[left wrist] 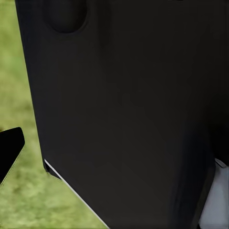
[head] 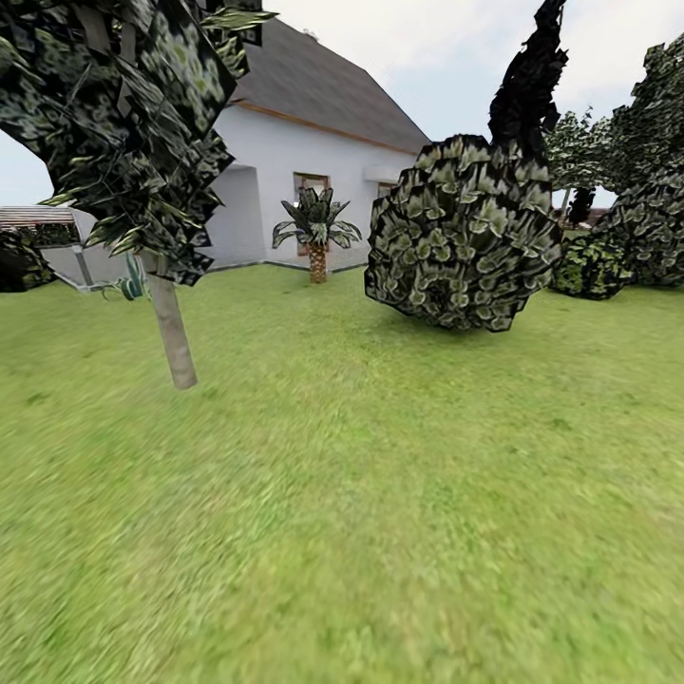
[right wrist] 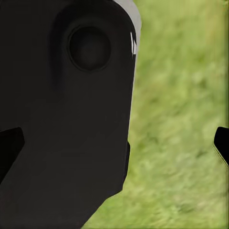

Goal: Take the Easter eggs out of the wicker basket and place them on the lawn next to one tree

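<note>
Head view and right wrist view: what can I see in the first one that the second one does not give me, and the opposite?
The head view gives the garden: a tree with a bare grey trunk at left, a round bush, a small palm and the white house behind it. The right wrist view gives a large black body of the robot close to the camera, and dark fingertips at the picture's edges. Both share the lawn, green and mottled.
</note>
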Tool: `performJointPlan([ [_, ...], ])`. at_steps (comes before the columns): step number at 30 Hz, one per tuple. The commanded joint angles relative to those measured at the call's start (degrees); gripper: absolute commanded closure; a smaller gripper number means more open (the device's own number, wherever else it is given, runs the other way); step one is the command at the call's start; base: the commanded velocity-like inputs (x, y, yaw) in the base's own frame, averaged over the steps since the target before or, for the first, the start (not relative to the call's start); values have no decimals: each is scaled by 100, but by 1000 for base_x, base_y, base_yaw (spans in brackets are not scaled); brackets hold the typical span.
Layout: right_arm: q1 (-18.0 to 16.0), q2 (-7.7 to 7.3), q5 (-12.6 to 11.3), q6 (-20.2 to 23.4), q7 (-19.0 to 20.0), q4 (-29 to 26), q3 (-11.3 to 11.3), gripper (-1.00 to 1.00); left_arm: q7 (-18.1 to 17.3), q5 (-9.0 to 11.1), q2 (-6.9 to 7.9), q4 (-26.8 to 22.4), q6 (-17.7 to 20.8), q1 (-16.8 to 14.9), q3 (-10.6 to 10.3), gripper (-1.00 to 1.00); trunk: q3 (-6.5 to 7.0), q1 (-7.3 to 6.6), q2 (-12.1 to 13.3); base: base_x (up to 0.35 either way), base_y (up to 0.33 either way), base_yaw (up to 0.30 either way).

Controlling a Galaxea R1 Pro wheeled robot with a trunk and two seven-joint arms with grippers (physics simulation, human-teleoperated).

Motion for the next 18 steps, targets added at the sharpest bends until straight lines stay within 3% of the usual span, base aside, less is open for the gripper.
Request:
performJointPlan([
  [1, -8, -1, 39, -9, -1, 16, 0, -100, 7, -5, -1, -11, -5, 1, -3, -100, -4, 3, -2, 333, 0, 0],
  [18, -8, 1, 41, -9, -2, 14, 0, -100, 7, -5, -1, -11, -5, 5, 4, -100, -4, 3, -2, 333, 0, 0],
])
